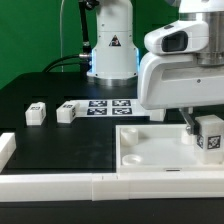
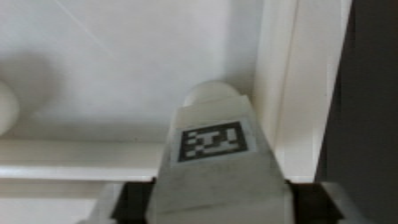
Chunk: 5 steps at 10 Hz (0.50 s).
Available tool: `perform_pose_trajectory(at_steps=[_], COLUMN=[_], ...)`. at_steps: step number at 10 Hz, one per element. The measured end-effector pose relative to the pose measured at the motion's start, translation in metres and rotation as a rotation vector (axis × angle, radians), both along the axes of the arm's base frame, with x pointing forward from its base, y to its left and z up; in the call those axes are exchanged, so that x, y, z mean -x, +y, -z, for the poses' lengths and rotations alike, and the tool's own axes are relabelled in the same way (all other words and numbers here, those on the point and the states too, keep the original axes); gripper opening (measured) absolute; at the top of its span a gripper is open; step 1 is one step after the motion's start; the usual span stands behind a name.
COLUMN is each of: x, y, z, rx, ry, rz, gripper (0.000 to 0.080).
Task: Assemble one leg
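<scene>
My gripper (image 1: 203, 127) is shut on a white leg (image 1: 211, 135) with a black-and-white tag, holding it over the near right corner of the large white panel (image 1: 150, 150). In the wrist view the leg (image 2: 217, 160) stands between my fingers (image 2: 128, 200), its tip pointing down at the panel (image 2: 107, 70) next to its raised rim. Whether the tip touches the panel I cannot tell. Two more legs (image 1: 36, 113) (image 1: 67, 113) lie on the black table at the exterior view's left.
The marker board (image 1: 108, 107) lies behind the panel in front of the robot base (image 1: 110, 50). A white rail (image 1: 60, 184) runs along the table's front edge, with a white block (image 1: 6, 148) at the exterior view's left.
</scene>
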<state>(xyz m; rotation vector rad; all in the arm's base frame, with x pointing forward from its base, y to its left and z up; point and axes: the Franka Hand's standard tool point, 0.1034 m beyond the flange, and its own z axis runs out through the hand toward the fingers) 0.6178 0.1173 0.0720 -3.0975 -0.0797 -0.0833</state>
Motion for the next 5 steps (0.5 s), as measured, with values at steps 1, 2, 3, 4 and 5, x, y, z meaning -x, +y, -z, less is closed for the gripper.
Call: perform_pose_trajectory(at_steps=[1,2,3,4,5], x=[0.0000,0.0000,-0.0002,-0.0001,0.0003], y=[0.0000,0.0002,0.0010,0.0030,-0.0006], z=[0.0000,0.0000,-0.0001,-0.0004,0.0000], rx=[-0.001,-0.004,-0.009,-0.015,-0.010], ry=[0.001,0.002,0.004,0.007,0.009], rz=[0.023,0.064,0.165,0.335,0.439], gripper=[0.0291,0.0291,0.0291,0.0291,0.0291])
